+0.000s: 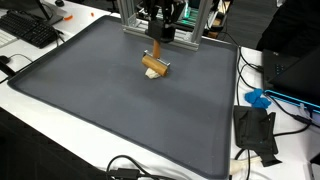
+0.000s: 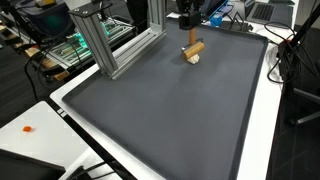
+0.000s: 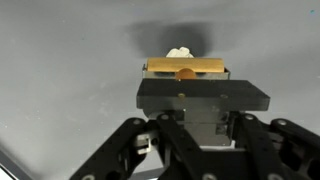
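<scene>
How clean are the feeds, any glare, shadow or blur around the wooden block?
Wrist view: soft, the hand blurred up close, a dark shadow past the wooden block. Both exterior views: even light, faint sheen on the mat, block small but clear.

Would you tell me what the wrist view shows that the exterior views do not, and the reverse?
Only the wrist view shows the black linkage behind the jaws up close, and the wooden block as seen looking past them. Only the exterior views show the aluminium frame, a keyboard, a blue object and the white table. All share the block, a white piece beside it, and the dark grey mat beneath.
</scene>
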